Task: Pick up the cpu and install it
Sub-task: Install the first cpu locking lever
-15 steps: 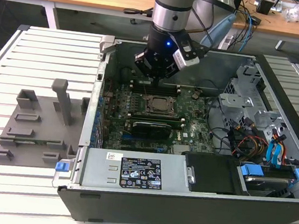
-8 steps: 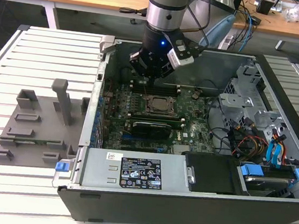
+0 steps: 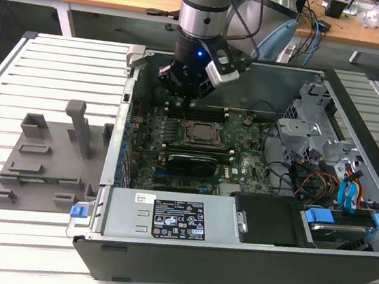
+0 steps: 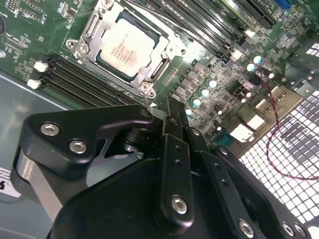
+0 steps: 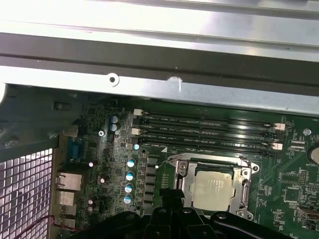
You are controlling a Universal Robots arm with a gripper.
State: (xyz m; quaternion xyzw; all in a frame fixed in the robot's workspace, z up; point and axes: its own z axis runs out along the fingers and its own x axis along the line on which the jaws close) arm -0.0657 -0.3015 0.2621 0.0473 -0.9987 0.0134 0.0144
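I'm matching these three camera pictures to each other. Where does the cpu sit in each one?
Exterior view: the cpu lies in its socket at the middle of the green board, just below the arm.
Second wrist view: cpu above the black tool body.
First wrist view: cpu beside the tool's dark edge.
Shared landmark: the metal socket frame around it.
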